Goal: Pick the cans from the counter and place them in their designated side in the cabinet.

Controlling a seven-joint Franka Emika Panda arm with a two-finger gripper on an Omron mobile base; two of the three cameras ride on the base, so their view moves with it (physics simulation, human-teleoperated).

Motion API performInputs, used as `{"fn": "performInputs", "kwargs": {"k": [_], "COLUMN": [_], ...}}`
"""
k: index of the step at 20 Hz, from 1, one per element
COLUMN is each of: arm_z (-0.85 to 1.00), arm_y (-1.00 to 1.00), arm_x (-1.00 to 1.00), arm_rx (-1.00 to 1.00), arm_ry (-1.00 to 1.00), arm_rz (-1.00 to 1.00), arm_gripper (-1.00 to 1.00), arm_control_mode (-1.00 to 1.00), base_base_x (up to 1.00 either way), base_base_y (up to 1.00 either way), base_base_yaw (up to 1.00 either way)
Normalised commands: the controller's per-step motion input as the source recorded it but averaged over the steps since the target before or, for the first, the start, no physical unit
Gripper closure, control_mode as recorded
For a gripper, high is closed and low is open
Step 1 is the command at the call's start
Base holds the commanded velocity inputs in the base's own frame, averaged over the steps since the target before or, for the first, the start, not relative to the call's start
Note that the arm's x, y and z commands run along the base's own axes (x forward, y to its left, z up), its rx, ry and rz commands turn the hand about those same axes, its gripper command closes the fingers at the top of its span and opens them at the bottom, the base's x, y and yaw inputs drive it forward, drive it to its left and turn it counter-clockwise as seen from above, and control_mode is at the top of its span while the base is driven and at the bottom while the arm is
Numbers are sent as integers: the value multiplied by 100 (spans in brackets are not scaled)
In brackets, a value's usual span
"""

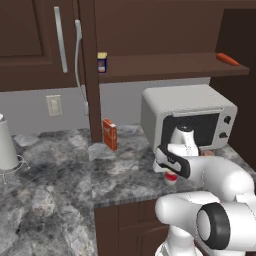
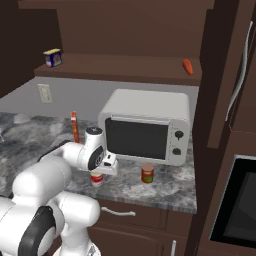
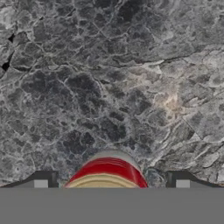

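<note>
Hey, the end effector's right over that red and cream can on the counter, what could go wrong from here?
1. The end effector has its fingers standing wide on either side of the banded can; an off-centre close might tip it.
2. The toaster oven sits close behind, so lifting could brush it.
3. The other can stands nearby and might get knocked.

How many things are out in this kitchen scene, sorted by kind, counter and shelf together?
Cans: 2, red can with cream band, orange-red can
Toaster oven: 1
Flat orange-red box: 1
Blue-and-yellow container: 1
Carrot: 1
Paper towel roll: 1
Total: 7
</note>
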Motion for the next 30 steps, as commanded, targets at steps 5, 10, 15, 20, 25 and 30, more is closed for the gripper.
{"fn": "performInputs", "kwargs": {"k": [5,10,15,20,25,30], "arm_z": [-16,-11,23,47,52,47], "arm_y": [1,0,-1,-2,0,0], "arm_x": [-1,0,-21,-20,-21,-21], "arm_rx": [0,0,0,0,0,-1], "arm_ry": [0,0,-12,-16,-11,-7], "arm_rz": [0,0,1,5,2,1], "arm_gripper": [100,100,100,100,100,100], "arm_control_mode": [-100,-100,-100,-100,-100,-100], "base_base_x": [0,0,0,0,0,0], "base_base_y": [0,0,0,0,0,0], "base_base_yaw": [0,0,0,0,0,0]}}
